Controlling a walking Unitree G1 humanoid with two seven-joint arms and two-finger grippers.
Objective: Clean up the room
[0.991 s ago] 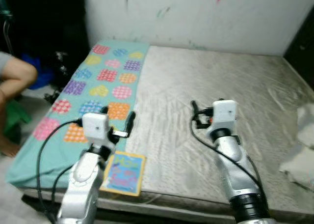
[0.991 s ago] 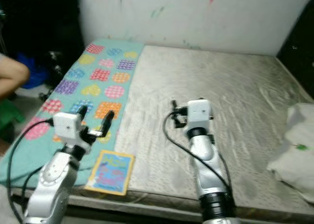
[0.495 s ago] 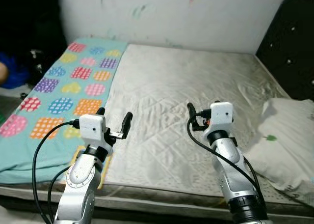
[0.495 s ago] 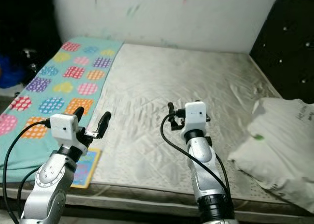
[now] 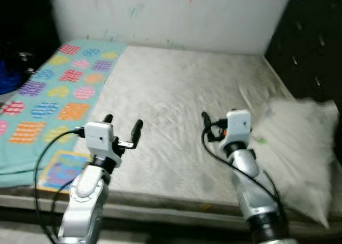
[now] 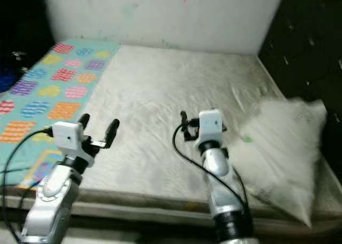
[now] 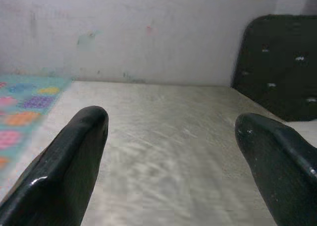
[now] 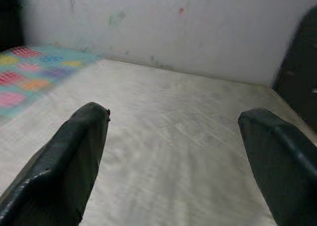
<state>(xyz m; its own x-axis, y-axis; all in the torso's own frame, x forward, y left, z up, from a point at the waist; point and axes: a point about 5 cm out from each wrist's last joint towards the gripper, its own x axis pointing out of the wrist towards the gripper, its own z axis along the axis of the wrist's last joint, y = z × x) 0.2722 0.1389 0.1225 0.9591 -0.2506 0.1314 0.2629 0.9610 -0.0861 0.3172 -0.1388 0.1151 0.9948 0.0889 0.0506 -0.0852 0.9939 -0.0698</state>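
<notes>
A grey quilted mattress (image 5: 176, 89) lies in front of me. Along its left side is a teal blanket (image 5: 51, 91) with coloured patches. A colourful picture book (image 5: 60, 169) rests at the front left edge, partly on the blanket. On the right sits a white pillow (image 5: 294, 147). My left gripper (image 5: 123, 124) hovers open above the front of the mattress, just right of the book. To the left of the pillow, my right gripper (image 5: 215, 127) is held up, also open. Both wrist views show wide-apart fingers (image 7: 74, 156) with bare mattress between them, and nothing is held.
A black padded headboard (image 5: 310, 46) stands at the right end of the bed. Behind the bed is a white wall (image 5: 160, 14) with small paint marks. Dark clutter sits off the far left. The mattress's front edge (image 5: 171, 204) is just below my arms.
The camera has swung to the right: the blanket and book slid left, while the pillow and headboard came further into view. A person at the left edge dropped out of view. Both grippers stay open.
</notes>
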